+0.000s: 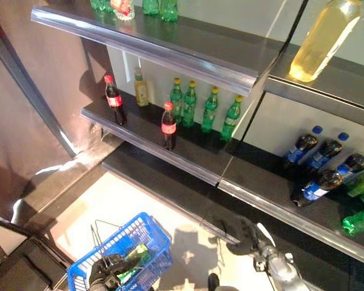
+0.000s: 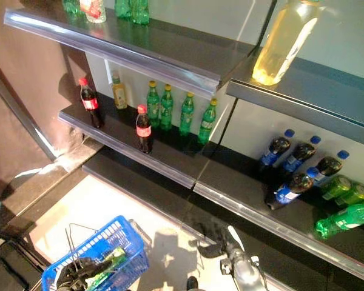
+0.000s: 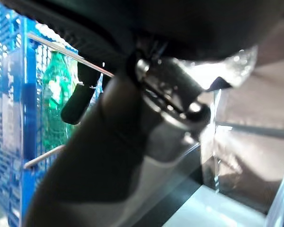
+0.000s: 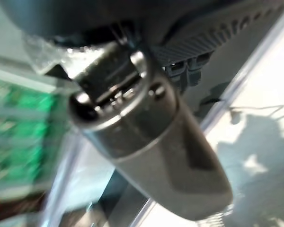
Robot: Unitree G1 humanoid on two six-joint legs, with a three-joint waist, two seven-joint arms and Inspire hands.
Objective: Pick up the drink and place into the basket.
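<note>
At the far left we held the blue basket [image 1: 147, 237] low by its wire handles, our left hand [image 1: 107, 271] curled around them so the basket hung open-topped within reach of the shelves. A green drink bottle [image 1: 135, 257] already lay inside it, tilted against the mesh; the left wrist view showed the same green shape behind the blue wall, so we judged one drink to be placed. Further right, on the middle shelf [image 1: 147, 143], two cola bottles [image 1: 168, 126] stood near the front lip, with a small yellow bottle and a row of green bottles [image 1: 210, 110] upright behind them, all facing out for easy picking. Our right hand [image 1: 239, 234] hovered below the edge of that shelf, apart from any bottle and holding nothing; its fingers were spread wide. At the far right, dark blue-capped bottles [image 1: 320, 159] and more green ones leaned on the lower shelf, and a large yellow bottle [image 1: 323, 40] stood on the shelf above.
</note>
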